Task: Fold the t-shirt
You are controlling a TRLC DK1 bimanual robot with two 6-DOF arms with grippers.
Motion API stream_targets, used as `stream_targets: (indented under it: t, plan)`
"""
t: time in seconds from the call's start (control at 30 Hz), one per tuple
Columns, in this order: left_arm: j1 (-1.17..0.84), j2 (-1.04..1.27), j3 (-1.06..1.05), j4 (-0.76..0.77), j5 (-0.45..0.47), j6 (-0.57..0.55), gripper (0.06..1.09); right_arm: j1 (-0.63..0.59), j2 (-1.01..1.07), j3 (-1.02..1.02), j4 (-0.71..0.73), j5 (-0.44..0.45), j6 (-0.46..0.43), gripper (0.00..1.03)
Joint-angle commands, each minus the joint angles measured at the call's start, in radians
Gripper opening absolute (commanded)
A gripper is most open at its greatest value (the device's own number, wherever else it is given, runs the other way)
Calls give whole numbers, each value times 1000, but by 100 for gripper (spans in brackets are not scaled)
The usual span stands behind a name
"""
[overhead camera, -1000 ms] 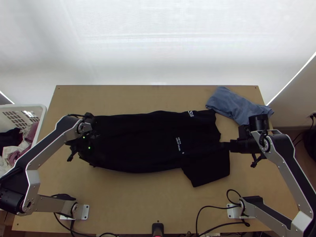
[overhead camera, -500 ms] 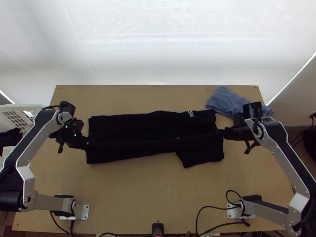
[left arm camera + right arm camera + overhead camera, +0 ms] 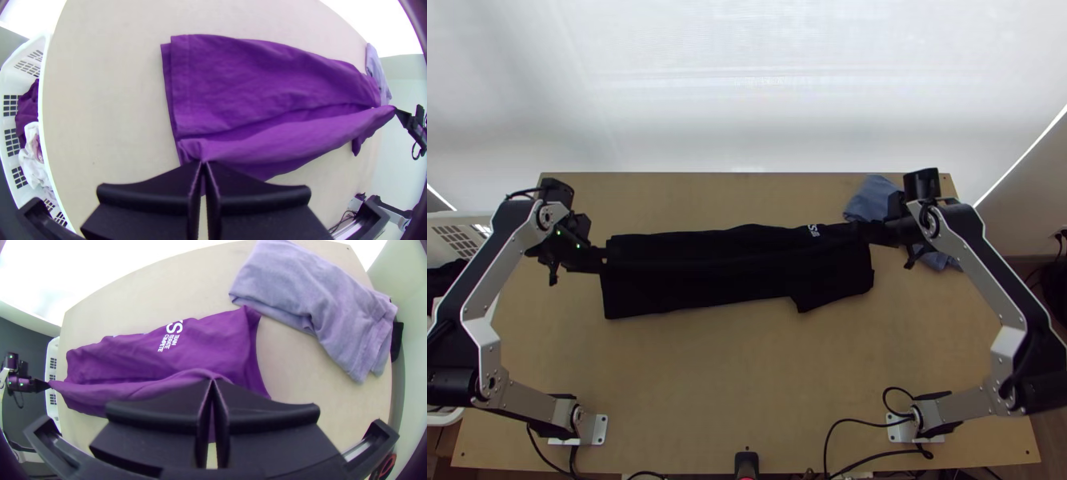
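Note:
Both grippers hold the dark t-shirt (image 3: 731, 276) between them in the top view, its near layer lifted and drawn over the part lying on the table. My left gripper (image 3: 601, 254) is at the hem end, my right gripper (image 3: 863, 232) at the collar end. In the left wrist view, my left gripper (image 3: 203, 163) is shut on a pinch of the t-shirt (image 3: 267, 84). In the right wrist view, my right gripper (image 3: 213, 381) is shut on a raised edge of the t-shirt (image 3: 209, 344), with white print beyond it.
A blue-grey cloth (image 3: 869, 198) lies at the far right corner, partly under the right arm. A white basket (image 3: 44, 120) with clothes stands off the table's left side. The wooden table (image 3: 707, 384) has cables near its front edge.
Both grippers have moved toward the table's far side, carrying the shirt's near edge up and over. The sleeve that stuck out toward the near side has been drawn in.

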Motion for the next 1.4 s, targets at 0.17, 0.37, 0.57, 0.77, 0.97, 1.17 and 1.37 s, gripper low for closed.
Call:
stream_targets:
  t: [0.17,0.37,0.57,0.77,0.97,1.17,1.37]
  plan:
    - [54,133,130,39,-15,-62,9,-13,172,154,39,9,38,3]
    - [80,177,145,71,-17,-76,9,-22,273,237,65,20,59,3]
    - [86,194,139,115,-29,-91,9,-27,355,292,91,38,82,3]
    - [69,202,138,138,-28,-116,9,-21,425,351,111,52,99,3]
    - [58,213,108,180,-28,-122,9,-9,468,363,154,81,120,3]
    - [57,188,41,239,35,-123,26,2,476,340,183,117,148,77]
    - [68,144,-43,267,109,-108,87,-7,404,297,245,156,173,99]
